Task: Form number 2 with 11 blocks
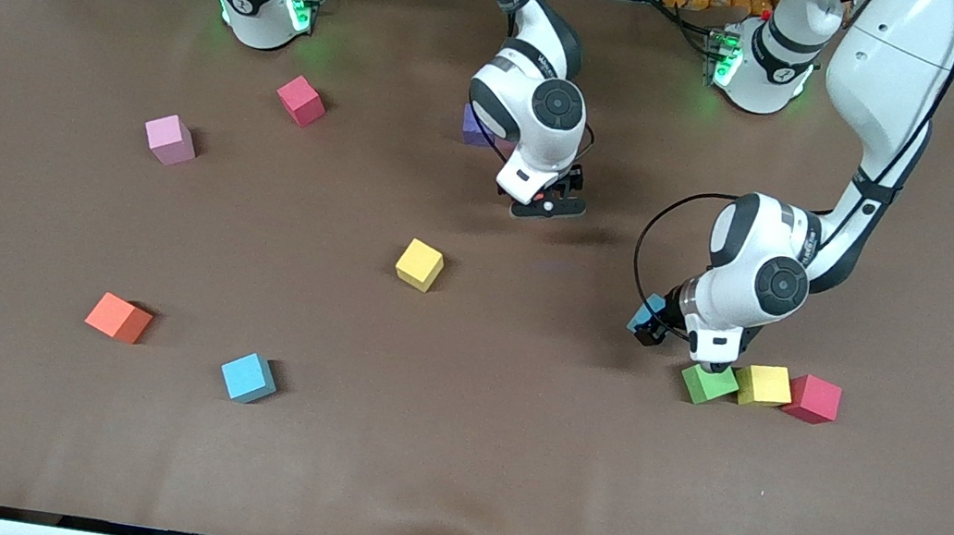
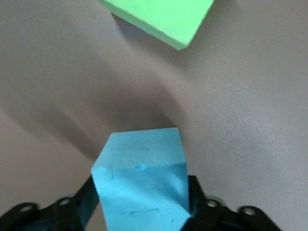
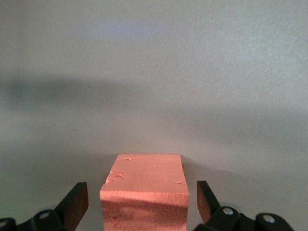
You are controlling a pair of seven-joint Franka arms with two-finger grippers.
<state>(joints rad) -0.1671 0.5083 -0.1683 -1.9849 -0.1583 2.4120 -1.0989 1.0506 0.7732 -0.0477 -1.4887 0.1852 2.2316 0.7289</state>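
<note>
A brown table (image 1: 451,451) holds scattered foam cubes, with two white robot arms reaching down over it.

The left gripper (image 2: 144,211) is closing on a sky-blue cube (image 2: 142,180) between its black fingers (image 2: 79,204), low over the table beside a short row of cubes toward the left arm's end. In the front view this cube (image 1: 646,313) peeks out from under the wrist. The row has a green cube (image 1: 709,383), a yellow cube (image 1: 764,384) touching it, and a crimson cube (image 1: 813,399) at the outer end. The left wrist view shows the green cube (image 2: 159,19) close to the blue one, not touching it.

The right gripper (image 3: 143,204) is near the table's middle. Its fingers (image 3: 74,202) are spread, with an orange-pink cube (image 3: 144,190) sitting between them and a gap on each side. In the front view this gripper (image 1: 547,206) is low, its cube hidden.

Loose cubes lie elsewhere: a second yellow cube (image 1: 419,264) near the centre; an orange cube (image 1: 119,317) and another sky-blue cube (image 1: 248,377) nearer the front camera toward the right arm's end; a pink cube (image 1: 170,140) and a second crimson cube (image 1: 301,100) farther from it; a purple cube (image 1: 474,125) mostly hidden by the right arm.

Only the short row stands where the digit 2 would be; no digit shape is visible.
</note>
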